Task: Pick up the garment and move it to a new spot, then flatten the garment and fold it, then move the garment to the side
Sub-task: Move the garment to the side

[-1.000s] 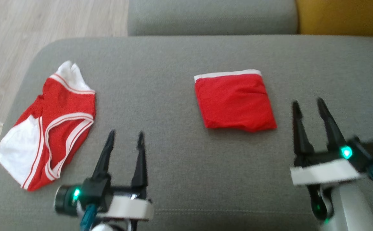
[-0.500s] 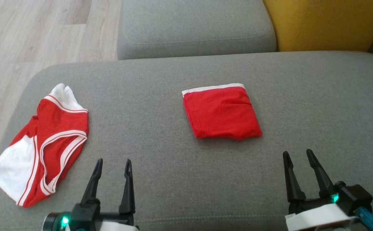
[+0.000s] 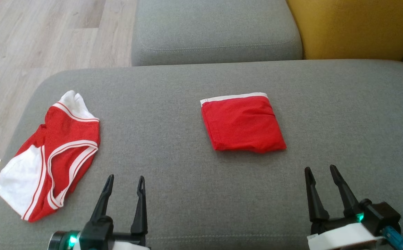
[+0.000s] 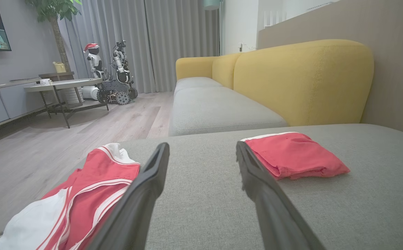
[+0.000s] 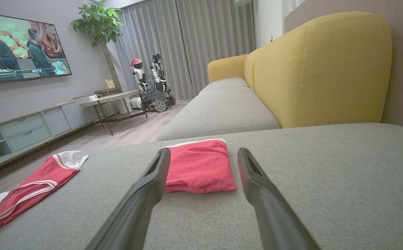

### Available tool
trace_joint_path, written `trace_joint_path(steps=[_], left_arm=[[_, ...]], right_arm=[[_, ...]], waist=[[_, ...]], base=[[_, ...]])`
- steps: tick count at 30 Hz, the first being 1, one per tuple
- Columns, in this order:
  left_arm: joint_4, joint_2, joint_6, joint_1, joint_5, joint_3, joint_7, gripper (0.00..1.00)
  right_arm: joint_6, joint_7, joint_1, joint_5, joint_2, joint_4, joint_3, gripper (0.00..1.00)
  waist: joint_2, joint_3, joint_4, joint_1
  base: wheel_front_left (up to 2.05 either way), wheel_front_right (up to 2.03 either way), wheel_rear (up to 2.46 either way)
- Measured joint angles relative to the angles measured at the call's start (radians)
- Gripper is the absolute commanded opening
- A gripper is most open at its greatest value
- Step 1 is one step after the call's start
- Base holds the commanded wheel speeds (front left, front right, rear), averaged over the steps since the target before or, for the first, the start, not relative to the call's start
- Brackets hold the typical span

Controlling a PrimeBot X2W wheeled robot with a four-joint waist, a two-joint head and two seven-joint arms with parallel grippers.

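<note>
I think the folding is done. The folded red garment [image 3: 243, 123] lies flat near the middle of the grey cushion [image 3: 173, 166], at 11 o'clock from my right gripper [image 3: 320, 169]. That one and my left gripper [image 3: 125, 178] both have fingers spread and hold nothing. Next I must pinch the bundle by an edge and move it aside without undoing it. A loose red-and-white garment [image 3: 54, 152] waits at 9 o'clock. Since a second ago the camera has tipped up and my grippers sit lower — the clothes lie the same.
</note>
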Motion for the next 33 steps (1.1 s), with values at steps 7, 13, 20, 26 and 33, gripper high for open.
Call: trace_joint_path(steps=[7, 13, 20, 26, 33], left_arm=[[0.009, 0.002, 0.0, 0.0, 0.003, -0.002, 0.0, 1.0], [0.013, 0.003, 0.001, 0.0, 0.004, -0.01, 0.0, 1.0], [0.014, 0.003, 0.001, -0.025, 0.012, -0.041, 0.0, 1.0], [0.004, 0.002, 0.011, -0.106, 0.021, -0.087, 0.0, 1.0], [0.006, -0.003, 0.032, -0.201, 0.021, -0.135, 0.0, 1.0]], right_arm=[[0.0, 0.0, 0.002, -0.001, 0.002, 0.0, 0.001, 1.0], [0.0, 0.0, 0.002, -0.002, 0.003, 0.0, 0.0, 1.0], [0.0, 0.0, -0.114, 0.027, 0.004, 0.107, 0.025, 1.0], [0.0, 0.012, -0.327, 0.085, -0.037, 0.317, 0.057, 1.0], [0.0, 0.147, -0.616, 0.174, -0.166, 0.542, 0.056, 1.0]], waist=[[0.0, 0.004, 0.003, 0.0], [0.0, 0.013, 0.008, 0.0], [0.0, 0.062, 0.023, 0.0], [0.0, 0.137, 0.048, 0.0], [0.0, 0.239, 0.098, 0.0]], base=[[0.0, 0.0, 0.0], [0.0, 0.0, 0.0], [0.0, 0.0, 0.0], [0.0, 0.0, 0.0], [0.0, 0.0, 0.0]])
